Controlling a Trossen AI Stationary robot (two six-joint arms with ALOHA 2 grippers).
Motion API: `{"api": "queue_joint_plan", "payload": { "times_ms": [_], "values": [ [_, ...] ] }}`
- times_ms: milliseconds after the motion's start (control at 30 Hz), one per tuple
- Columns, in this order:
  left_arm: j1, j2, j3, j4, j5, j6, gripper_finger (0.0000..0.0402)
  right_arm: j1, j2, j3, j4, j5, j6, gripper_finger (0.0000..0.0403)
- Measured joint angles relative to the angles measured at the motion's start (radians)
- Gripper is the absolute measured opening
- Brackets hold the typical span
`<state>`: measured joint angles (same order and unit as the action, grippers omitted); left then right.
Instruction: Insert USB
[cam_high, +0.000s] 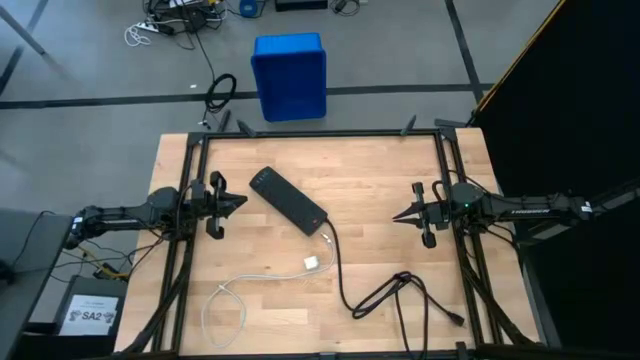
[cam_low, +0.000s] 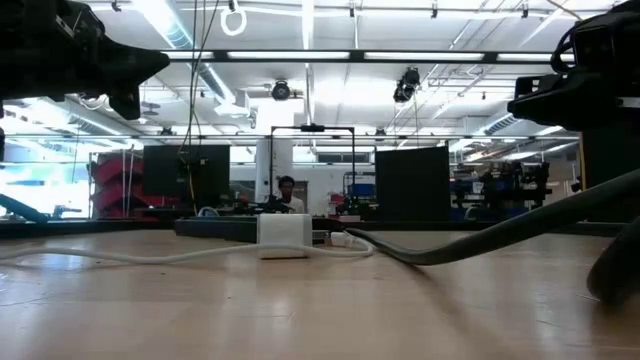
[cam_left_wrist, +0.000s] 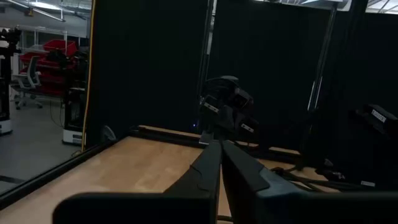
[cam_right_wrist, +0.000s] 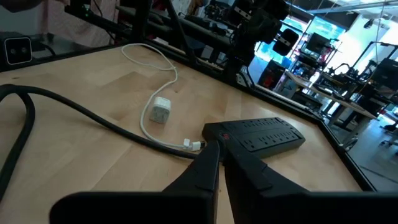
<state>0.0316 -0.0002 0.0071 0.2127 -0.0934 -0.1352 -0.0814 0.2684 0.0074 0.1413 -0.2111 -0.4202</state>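
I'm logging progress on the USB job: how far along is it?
Nothing looks done: the small white cube charger and thin white cable lie loose on the wooden table, with a plug near the black power strip. Left gripper and right gripper are shut, empty. Everything remains.

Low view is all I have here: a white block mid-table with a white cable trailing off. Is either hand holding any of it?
Observer: No. The left hand hangs shut and empty on the left, well clear of the charger block.
Operator: And the right one?
Observer: The right hand is shut and empty too, on the right, pointing towards the power strip.
Operator: Where is the cable's plug?
Observer: The USB plug lies loose between the block and the strip's corded end, in no socket.
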Motion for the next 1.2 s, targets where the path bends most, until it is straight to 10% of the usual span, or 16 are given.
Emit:
{"api": "queue_joint_plan", "payload": {
  "times_ms": [1000,1200],
  "values": [
    [0.000,0.001,0.001,0.068,0.005,0.094,0.0001,0.000,0.000,0.000,0.000,0.000,0.000,0.0008],
    [0.000,0.011,0.156,0.030,0.051,0.146,0.0001,0.000,0.000,0.000,0.000,0.000,0.000,0.0002]
  ]
}}
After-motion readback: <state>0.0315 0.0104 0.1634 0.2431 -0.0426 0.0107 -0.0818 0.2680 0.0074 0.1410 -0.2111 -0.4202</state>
